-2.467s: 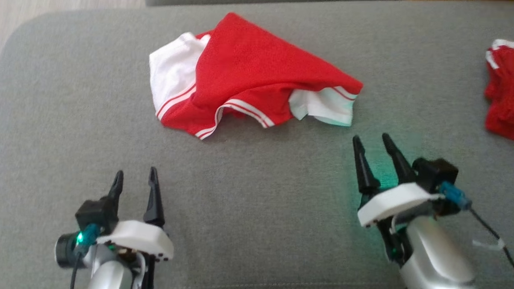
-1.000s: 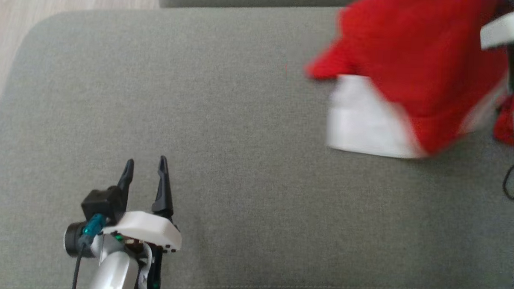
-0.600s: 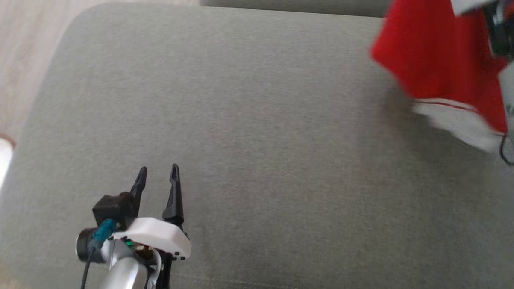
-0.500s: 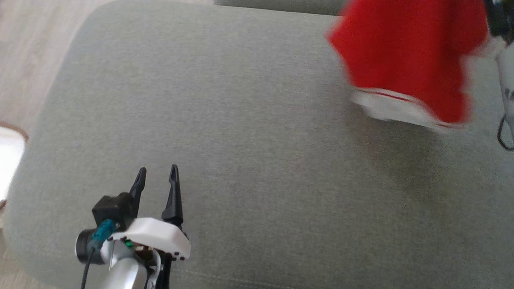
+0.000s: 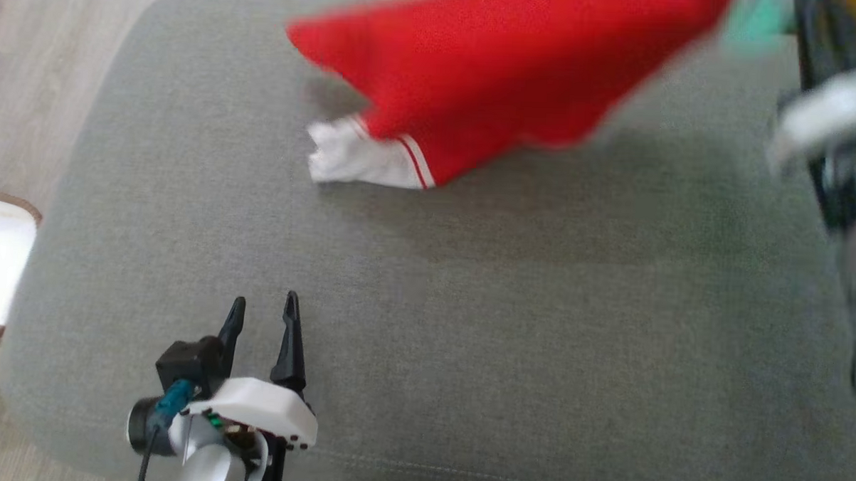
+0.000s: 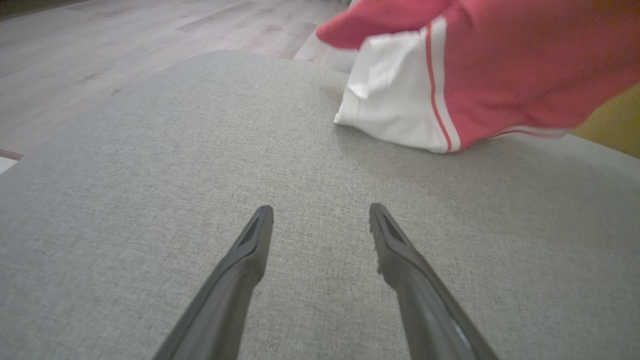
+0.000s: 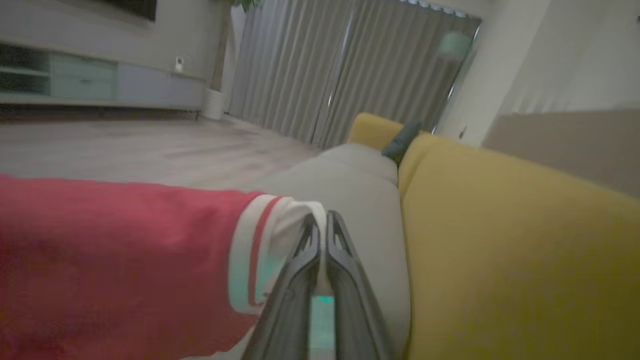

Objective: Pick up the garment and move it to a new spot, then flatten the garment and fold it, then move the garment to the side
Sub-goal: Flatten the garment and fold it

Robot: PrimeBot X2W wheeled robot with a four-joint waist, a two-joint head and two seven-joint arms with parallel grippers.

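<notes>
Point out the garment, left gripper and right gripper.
red garment [image 5: 505,79], head view, its red middle.
left gripper [image 6: 321,206], left wrist view, midway between fingertips.
right gripper [image 7: 321,215], right wrist view, between pinching fingertips.

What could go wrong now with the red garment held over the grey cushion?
1. The right gripper is shut on just the white edge of the garment; so small a hold may slip, and the cloth would fall in a heap.
2. The low white hem seems to touch the cushion; dragged there, it may fold under and make flattening harder.
3. The left gripper is open and apart from the cloth, so it cannot catch it.
</notes>
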